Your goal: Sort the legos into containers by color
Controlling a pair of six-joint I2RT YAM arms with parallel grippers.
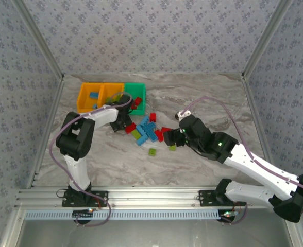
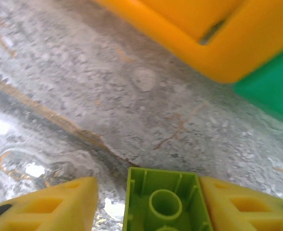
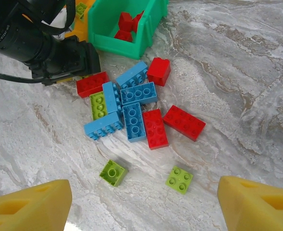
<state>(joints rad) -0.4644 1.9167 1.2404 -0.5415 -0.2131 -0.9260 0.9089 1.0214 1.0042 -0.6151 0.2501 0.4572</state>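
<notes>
I see the three bins (image 1: pixel 110 85) joined in a row toward the table's (image 1: pixel 203 98) far left corner. They are glossy moulded plastic, two orange and one green, and the surface has a marble pattern. A blue brick (image 1: pixel 94 95) lies in the left orange bin, a lime one (image 1: pixel 118 96) in the middle, and red bricks (image 3: pixel 124 24) in the green bin (image 3: pixel 117 43). The loose legos (image 3: pixel 136 103) sit mid-table as a touching cluster of shiny studded blocks in blue, red and lime. Toward the near edge a four-stud lime square (image 3: pixel 179 179) and an upturned lime brick (image 3: pixel 113 172) lie apart from the cluster.

My left arm (image 1: pixel 77 139) is folded at the elbow and reaches to the front wall of the bins. The left gripper (image 2: pixel 148 211) is closing on a lime green brick (image 2: pixel 163 204) between yellow fingers (image 2: pixel 242 202). Its hollow underside and round tube face the camera. It lies flush against one finger, with a slim gap beside the other.

My right arm (image 1: pixel 254 164) stretches from the near right corner. The right gripper (image 3: pixel 141 204) hovers over the two loose lime pieces, fingers spread wide.
</notes>
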